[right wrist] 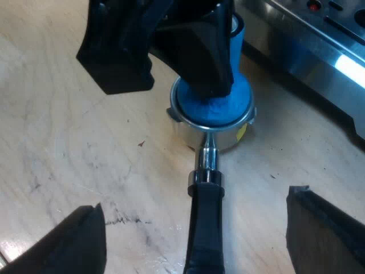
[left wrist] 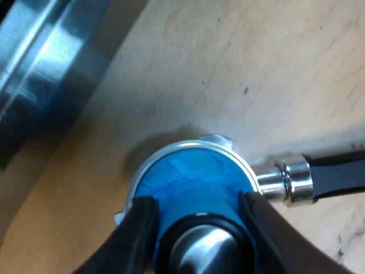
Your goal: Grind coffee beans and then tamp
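Left hand [left wrist: 197, 208] pinching blue tamper [left wrist: 188, 177] seated in holder [left wrist: 293, 182] on counter [left wrist: 228, 68]; right hand [right wrist: 197, 201] spread astride the handle [right wrist: 204, 234], tamper at its 12 o'clock.

The left gripper [left wrist: 198, 206] has its jaws pressed against opposite sides of the blue tamper [left wrist: 191, 174]. Between them shows the tamper's grey round top, ringed in black. The tamper is seated in the basket of the metal holder [left wrist: 274, 185] — its blue base fills the round silver rim. The holder rests on the pale wooden table [left wrist: 239, 68], and its shiny neck leads out to the dark handle [left wrist: 339, 174]. Near it, but apart, runs the espresso machine [left wrist: 45, 63] — a brushed steel face.
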Robot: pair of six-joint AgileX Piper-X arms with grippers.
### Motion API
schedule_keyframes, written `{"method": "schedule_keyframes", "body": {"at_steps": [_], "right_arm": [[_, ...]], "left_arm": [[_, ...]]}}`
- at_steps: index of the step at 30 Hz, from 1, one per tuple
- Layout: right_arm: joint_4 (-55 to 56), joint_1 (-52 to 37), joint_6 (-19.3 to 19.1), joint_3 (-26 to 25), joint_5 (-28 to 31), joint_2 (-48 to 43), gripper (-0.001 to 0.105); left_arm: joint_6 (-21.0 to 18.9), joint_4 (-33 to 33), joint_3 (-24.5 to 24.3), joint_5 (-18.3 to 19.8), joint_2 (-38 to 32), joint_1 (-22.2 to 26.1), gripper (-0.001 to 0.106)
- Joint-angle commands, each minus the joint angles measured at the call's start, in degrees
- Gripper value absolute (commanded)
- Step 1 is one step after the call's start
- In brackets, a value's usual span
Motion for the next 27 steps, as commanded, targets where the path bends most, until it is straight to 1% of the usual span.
{"method": "schedule_keyframes", "body": {"at_steps": [1,7,12,20,27], "right_arm": [[-0.2,-0.2,0.0,-0.2,0.3,-0.1,0.068],[-0.2,-0.2,0.0,-0.2,0.3,-0.1,0.068],[-0.2,-0.2,0.0,-0.2,0.3,-0.1,0.068],[-0.2,-0.2,0.0,-0.2,0.3,-0.1,0.068],[-0.2,-0.2,0.0,-0.2,0.3,-0.1,0.068]], "left_arm": [[0.4,-0.8,0.2,0.3,0.1,-0.3,0.000],[0.4,-1.9,2.8,0.3,0.1,-0.3,0.000],[0.4,-2.2,4.4,2.7,0.1,-0.3,0.000],[0.4,-2.9,7.3,2.7,0.1,-0.3,0.000],[0.4,-3.0,8.4,2.7,0.1,-0.3,0.000]]}}
